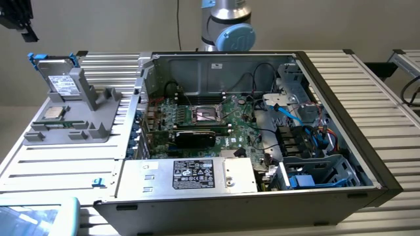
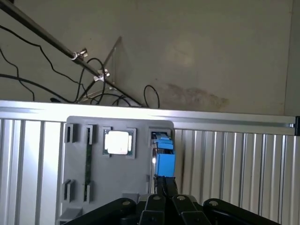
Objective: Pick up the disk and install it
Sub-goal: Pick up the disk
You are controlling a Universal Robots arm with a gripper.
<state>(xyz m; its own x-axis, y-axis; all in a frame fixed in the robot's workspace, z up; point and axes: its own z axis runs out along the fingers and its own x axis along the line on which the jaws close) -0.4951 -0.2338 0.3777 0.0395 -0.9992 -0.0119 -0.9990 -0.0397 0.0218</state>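
The disk (image 1: 58, 78) stands upright in a slot of the grey holder (image 1: 72, 130), on the exterior view's left. It is silver-grey with a white label and a blue frame. From the wrist view I look down on its blue top edge (image 2: 164, 159). My gripper (image 2: 165, 182) has its black fingertips pressed together, shut and holding nothing, just short of that blue edge. In the exterior view the dark gripper (image 1: 21, 22) hangs high at the upper left corner, above the disk and apart from it.
A square silver processor chip (image 1: 56, 112) and a green memory stick (image 1: 58, 123) lie on the holder. The open computer case (image 1: 262, 123) fills the middle, with a silver power supply (image 1: 196, 174) in front and blue drive bays (image 1: 312, 172). Everything rests on a ribbed metal table (image 1: 59, 162).
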